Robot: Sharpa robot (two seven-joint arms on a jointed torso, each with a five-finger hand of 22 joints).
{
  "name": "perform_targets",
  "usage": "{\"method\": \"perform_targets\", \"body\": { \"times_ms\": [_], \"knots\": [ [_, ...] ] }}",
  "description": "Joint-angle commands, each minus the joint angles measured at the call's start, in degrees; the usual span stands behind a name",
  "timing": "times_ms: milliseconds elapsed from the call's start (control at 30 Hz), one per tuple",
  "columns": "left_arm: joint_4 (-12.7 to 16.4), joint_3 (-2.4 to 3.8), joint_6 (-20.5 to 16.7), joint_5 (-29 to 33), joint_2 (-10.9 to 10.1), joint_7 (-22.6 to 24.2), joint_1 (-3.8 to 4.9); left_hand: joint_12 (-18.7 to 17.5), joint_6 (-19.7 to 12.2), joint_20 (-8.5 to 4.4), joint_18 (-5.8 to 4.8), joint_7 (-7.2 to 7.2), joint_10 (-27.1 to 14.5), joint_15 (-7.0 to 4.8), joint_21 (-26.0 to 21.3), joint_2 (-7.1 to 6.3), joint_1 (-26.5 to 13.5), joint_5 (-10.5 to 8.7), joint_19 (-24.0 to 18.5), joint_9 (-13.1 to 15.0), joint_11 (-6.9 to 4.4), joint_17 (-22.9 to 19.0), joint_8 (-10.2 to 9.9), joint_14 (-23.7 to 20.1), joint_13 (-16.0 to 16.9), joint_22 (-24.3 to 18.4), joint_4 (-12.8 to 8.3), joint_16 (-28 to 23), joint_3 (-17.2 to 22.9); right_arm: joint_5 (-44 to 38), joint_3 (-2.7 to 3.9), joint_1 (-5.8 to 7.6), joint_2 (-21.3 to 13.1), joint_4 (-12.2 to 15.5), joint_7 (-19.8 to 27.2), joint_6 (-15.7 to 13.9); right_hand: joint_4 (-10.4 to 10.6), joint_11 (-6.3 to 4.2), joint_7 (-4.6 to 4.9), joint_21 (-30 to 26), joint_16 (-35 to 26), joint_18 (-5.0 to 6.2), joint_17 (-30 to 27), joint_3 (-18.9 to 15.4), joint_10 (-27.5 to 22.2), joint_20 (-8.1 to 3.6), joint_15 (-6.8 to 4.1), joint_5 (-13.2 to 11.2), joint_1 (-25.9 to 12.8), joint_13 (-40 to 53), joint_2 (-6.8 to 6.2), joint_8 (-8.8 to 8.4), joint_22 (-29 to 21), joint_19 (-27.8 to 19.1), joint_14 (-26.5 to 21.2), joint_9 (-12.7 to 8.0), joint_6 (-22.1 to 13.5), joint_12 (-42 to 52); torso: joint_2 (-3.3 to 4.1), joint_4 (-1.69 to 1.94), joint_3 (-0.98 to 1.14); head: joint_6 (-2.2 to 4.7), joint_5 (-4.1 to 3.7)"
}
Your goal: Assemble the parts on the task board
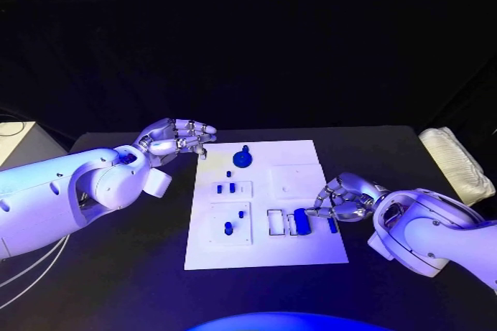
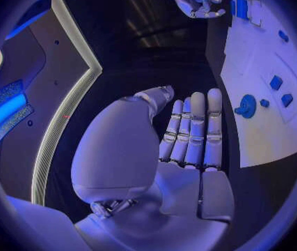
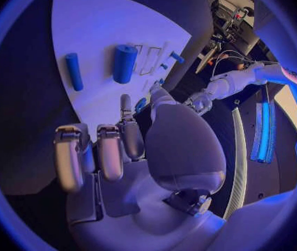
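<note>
The white task board point(image 1: 311, 255) lies in the middle of the black table. On it are a round blue knob point(image 1: 243, 159) at the far end, small blue pieces point(image 1: 230, 189) in the left insets, a thick blue cylinder point(image 1: 300, 220) by the rectangular frames and a thin blue bar point(image 1: 332, 225) near the right edge. My left hand point(image 1: 176, 138) hovers off the board's far left corner, fingers stretched side by side point(image 2: 193, 131), holding nothing. My right hand point(image 1: 342, 198) hangs at the right edge just behind the cylinder point(image 3: 125, 63) and bar point(image 3: 73, 71), fingers point(image 3: 110, 150) loosely bent, holding nothing.
A white padded bundle point(image 1: 456, 162) lies at the table's far right. A pale box point(image 1: 16, 141) stands off the left edge, with cables point(image 1: 31, 263) trailing below my left arm. Bare black table surrounds the board.
</note>
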Motion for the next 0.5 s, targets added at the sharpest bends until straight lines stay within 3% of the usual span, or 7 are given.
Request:
{"method": "perform_targets", "body": {
  "times_ms": [33,200,500],
  "knots": [
    [0.2,0.03,0.7,0.5,0.0,0.6,-0.09,0.4,-0.1,0.01,0.83,0.04,-0.1,0.05,-0.2,0.42,0.0,-0.03,0.3,0.0,-0.06,0.1,0.3,0.1,0.1,-0.1,-0.1,-0.4,-0.3,-1.1,-0.13,-0.48,0.0,-0.1,-6.1,2.4,0.0,-0.07,-0.46,0.4,0.3,-0.51,7.9,-1.5,0.4,-0.36,-0.6,0.0,-0.8,1.5,0.18,0.41,14.7,5.7,4.6,0.2,-0.1,0.1,0.06,0.01,-0.11,0.09,-0.28],
    [0.3,0.03,0.7,0.5,0.0,0.5,-0.12,0.4,-0.1,0.01,0.83,0.04,-0.1,0.05,-0.2,0.42,0.0,-0.03,0.3,0.0,-0.06,0.1,0.3,0.1,0.1,-0.1,-0.1,-0.4,-0.3,-2.1,-0.27,-1.18,0.9,-0.9,-8.3,1.8,0.1,-0.11,-0.52,1.0,0.5,-0.63,8.5,-4.8,0.6,-0.38,-0.62,0.1,-1.9,2.2,1.21,1.04,14.9,5.8,4.7,0.4,-0.3,0.0,0.05,0.06,-0.1,0.03,-0.3],
    [0.4,0.03,0.7,0.5,-0.1,0.5,-0.14,0.4,-0.1,0.02,0.82,0.04,-0.1,0.05,-0.3,0.45,-0.1,-0.02,0.3,-0.1,-0.06,0.1,0.4,0.1,0.1,-0.1,-0.1,-0.4,-0.4,-2.6,-0.35,-3.46,4.1,-3.0,-10.0,-0.1,0.1,-0.12,-0.54,1.3,0.6,-0.69,8.9,-6.9,0.7,-0.38,-0.62,0.1,-2.8,2.5,1.82,1.42,14.9,5.9,4.8,0.5,-0.4,-0.1,0.08,-0.01,-0.03,-0.26,-0.17]
  ]
}}
